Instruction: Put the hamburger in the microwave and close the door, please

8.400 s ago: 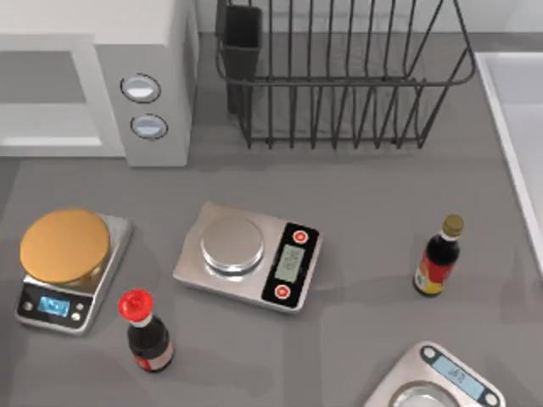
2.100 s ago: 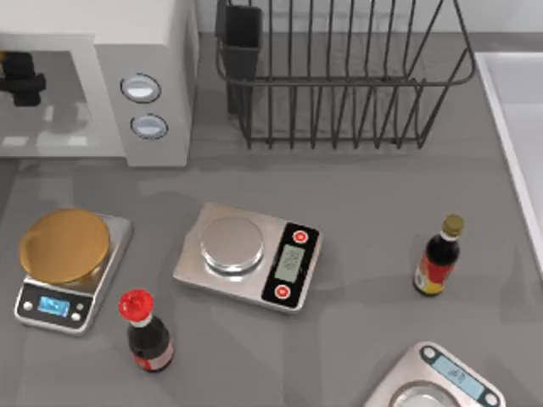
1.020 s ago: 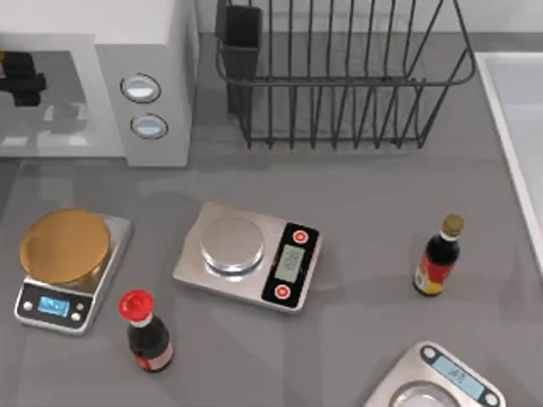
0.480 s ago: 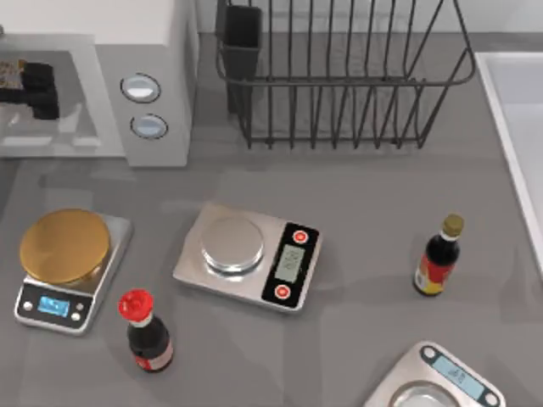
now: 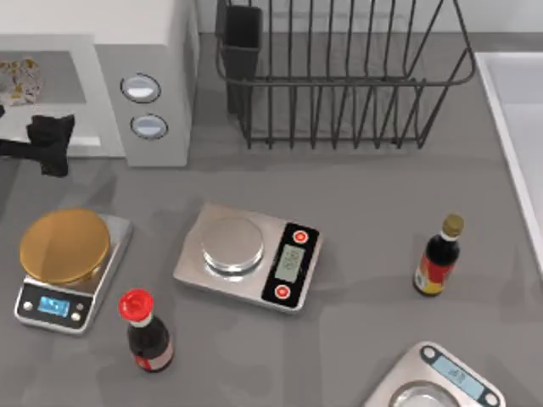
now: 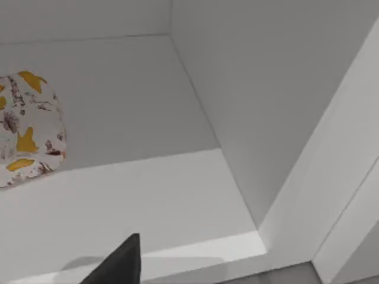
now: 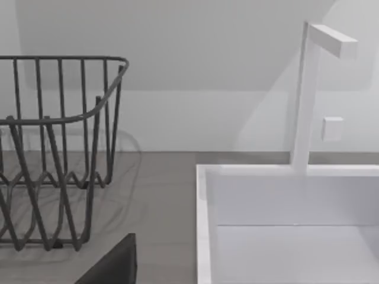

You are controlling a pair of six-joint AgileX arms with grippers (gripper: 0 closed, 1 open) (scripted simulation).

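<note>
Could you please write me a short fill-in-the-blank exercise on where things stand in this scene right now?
1. The hamburger lies inside the ____.
2. The left tool is just in front of the cavity, holding ____.
3. The golden-brown disc rests on a ____ at the table's left.
4. The bottle with the red cap stands ____ of the middle scale.

Missing words: microwave; nothing; scale; left

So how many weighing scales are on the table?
3: the gold-pan scale at left, the silver scale in the middle, and the cut-off scale at the bottom right edge. More could sit outside the picture.
</note>
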